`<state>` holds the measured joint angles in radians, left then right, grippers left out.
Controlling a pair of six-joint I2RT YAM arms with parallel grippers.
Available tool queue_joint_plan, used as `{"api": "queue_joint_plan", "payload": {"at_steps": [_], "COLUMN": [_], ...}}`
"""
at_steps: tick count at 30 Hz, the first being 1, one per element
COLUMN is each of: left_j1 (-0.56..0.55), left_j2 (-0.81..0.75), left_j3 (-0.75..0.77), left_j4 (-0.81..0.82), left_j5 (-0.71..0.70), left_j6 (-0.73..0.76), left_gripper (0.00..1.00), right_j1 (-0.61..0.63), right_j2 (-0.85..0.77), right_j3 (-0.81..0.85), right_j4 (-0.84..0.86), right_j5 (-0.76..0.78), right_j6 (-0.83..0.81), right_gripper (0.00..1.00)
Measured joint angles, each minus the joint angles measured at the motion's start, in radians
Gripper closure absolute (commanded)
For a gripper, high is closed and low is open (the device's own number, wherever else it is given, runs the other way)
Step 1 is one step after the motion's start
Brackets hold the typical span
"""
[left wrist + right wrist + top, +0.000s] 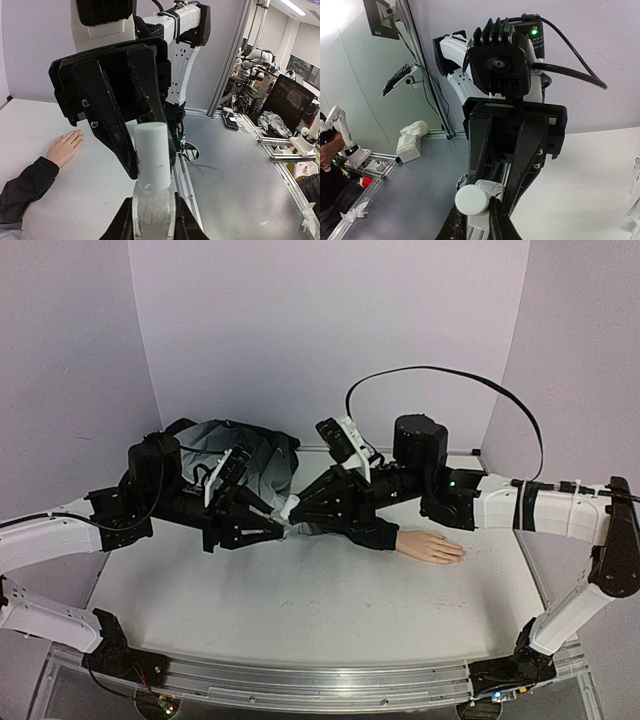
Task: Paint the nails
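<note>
The pale mannequin hand [430, 547] lies palm down on the table, sticking out of a dark sleeve [372, 533]. Its nails are too small to make out. It also shows in the left wrist view [64, 147]. My left gripper [154, 220] is shut on the clear body of a small whitish bottle [152, 210], held above the table left of the sleeve. The bottle's white cap [152, 155] points at my right gripper [477, 220], which is closed around the cap [474, 199]. The two grippers meet tip to tip [290, 520].
A grey jacket [235, 450] is bunched at the back of the table behind the arms. A black cable [440, 375] loops above the right arm. An aluminium rail [300, 680] runs along the front edge. Purple walls close in three sides.
</note>
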<state>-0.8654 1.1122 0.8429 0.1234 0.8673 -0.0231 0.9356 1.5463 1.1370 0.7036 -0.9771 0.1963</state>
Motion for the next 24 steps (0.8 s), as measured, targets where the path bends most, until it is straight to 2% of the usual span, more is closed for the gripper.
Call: {"api": "queue_joint_plan", "payload": {"at_steps": [1,2,3,5,6,8,12,16,20,24], "left_j1": [-0.002,-0.004,-0.006,-0.009,-0.011,-0.019,-0.027,-0.026,-0.026,-0.026], "left_j2": [-0.001,-0.003,-0.007,-0.021,-0.028,-0.042,-0.08,-0.091,-0.091,-0.091], "left_j3": [0.0,-0.001,-0.002,-0.008,-0.01,-0.017,-0.041,-0.047,-0.047,-0.047], "left_j4": [0.0,0.0,0.0,0.001,0.008,0.018,0.022,0.025,0.024,0.024], "left_j5": [-0.004,-0.013,-0.03,-0.091,-0.141,-0.245,-0.521,-0.752,-0.874,-0.936], "left_j6": [0.004,0.008,0.016,0.031,0.042,0.061,0.11,0.143,0.157,0.165], "left_gripper": [1.0,1.0,1.0,1.0,1.0,1.0,1.0,1.0,1.0,1.0], "right_j1": [0.0,0.0,0.0,0.002,0.004,0.008,0.013,0.016,0.032,0.042], "right_j2": [-0.001,-0.002,-0.003,-0.012,-0.017,-0.025,-0.035,-0.022,0.063,0.126], "right_j3": [0.0,0.0,0.0,-0.003,-0.006,-0.013,-0.019,-0.001,0.117,0.19], "right_j4": [0.0,0.0,0.0,-0.007,-0.011,-0.025,-0.051,-0.062,-0.068,-0.068], "right_j5": [-0.002,-0.002,0.007,0.067,0.124,0.236,0.465,0.602,0.682,0.732], "right_j6": [-0.006,-0.009,-0.012,-0.002,0.009,0.03,0.114,0.214,0.327,0.406], "right_gripper": [1.0,0.93,0.7,0.39,0.3,0.24,0.23,0.26,0.38,0.51]}}
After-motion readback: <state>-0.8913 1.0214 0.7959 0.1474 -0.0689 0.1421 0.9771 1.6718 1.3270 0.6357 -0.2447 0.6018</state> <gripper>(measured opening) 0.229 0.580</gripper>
